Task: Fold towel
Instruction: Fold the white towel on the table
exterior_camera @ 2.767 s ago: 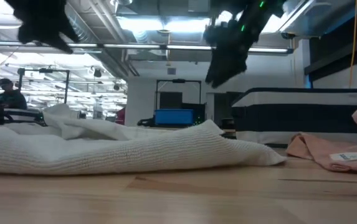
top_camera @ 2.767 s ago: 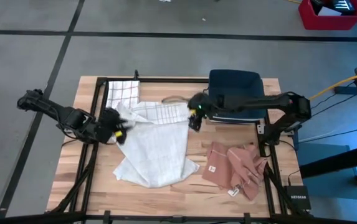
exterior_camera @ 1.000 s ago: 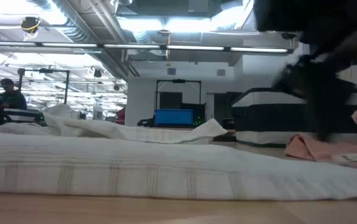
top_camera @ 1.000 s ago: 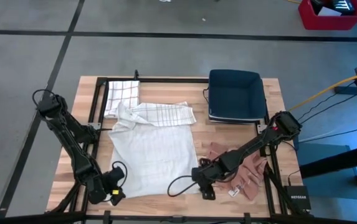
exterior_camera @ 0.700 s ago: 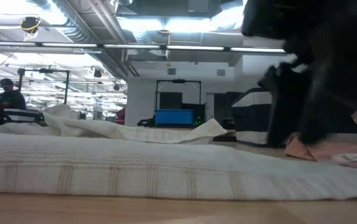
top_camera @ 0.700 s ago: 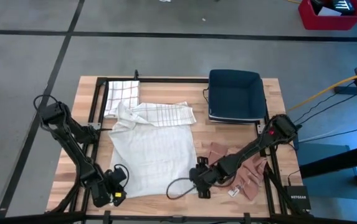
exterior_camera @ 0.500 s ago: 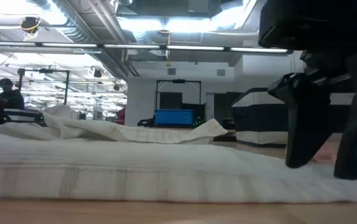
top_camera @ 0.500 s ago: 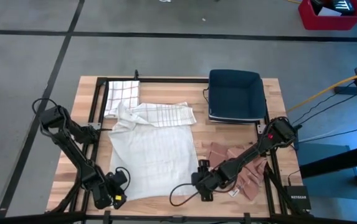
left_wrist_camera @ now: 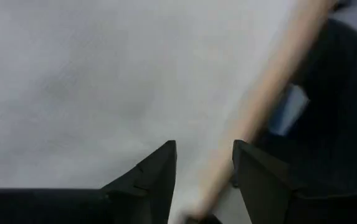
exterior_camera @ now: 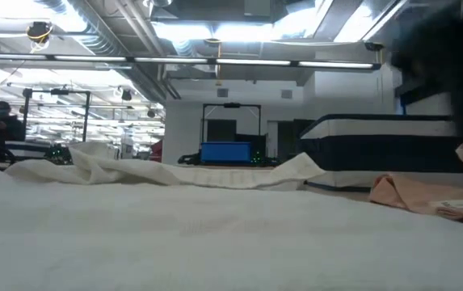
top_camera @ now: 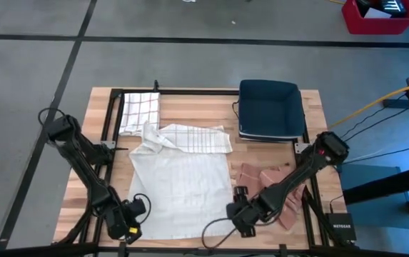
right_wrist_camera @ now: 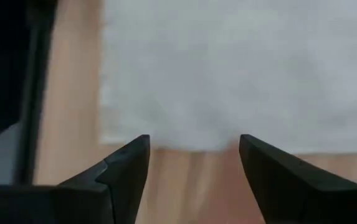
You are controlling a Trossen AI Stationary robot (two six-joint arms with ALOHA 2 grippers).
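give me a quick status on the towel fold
Left hand and right hand open at the near corners of the white towel. Towel spread flat, far edge bunched. Pink cloth beside the right arm.

A dark blue bin (top_camera: pixel 269 108) sits at the far edge of the wooden bench (top_camera: pixel 311 107), well beyond the right claw (top_camera: pixel 238 219). A crumpled pink cloth (top_camera: pixel 275 189) lies just beside that claw. A checked cloth (top_camera: pixel 139 111) lies far from the left claw (top_camera: pixel 128 227), at the bench's far edge.

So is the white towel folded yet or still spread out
Mostly spread. The white towel lies flat across the table, with only its far striped edge bunched and turned over. Both hands sit at its near corners.
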